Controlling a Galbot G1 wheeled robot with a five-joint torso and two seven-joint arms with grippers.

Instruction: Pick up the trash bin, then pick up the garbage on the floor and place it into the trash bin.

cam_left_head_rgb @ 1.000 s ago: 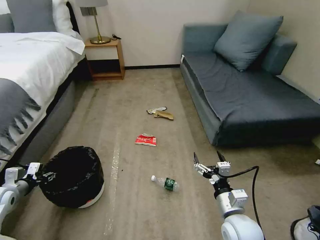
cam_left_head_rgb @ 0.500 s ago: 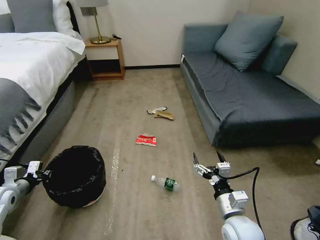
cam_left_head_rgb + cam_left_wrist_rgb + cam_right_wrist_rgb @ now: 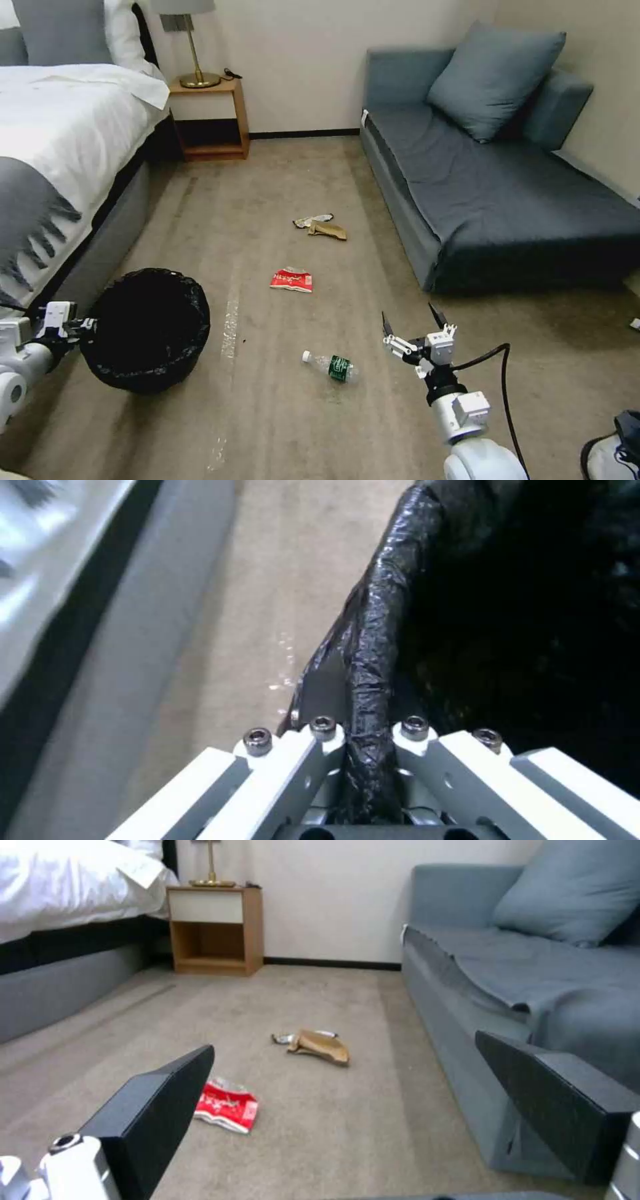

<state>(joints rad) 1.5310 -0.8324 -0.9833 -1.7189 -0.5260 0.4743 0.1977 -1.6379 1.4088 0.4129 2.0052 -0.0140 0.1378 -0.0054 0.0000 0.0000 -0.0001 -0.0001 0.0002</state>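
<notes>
Bottle [image 3: 331, 366] lies on the carpet just left of the right gripper [image 3: 411, 321], whose fingers are spread wide; its long axis runs left-right, white cap pointing left. The left gripper [image 3: 85, 327] at near left pinches the trash bin [image 3: 145, 328] by its bagged rim, so the right arm is nearer.
</notes>
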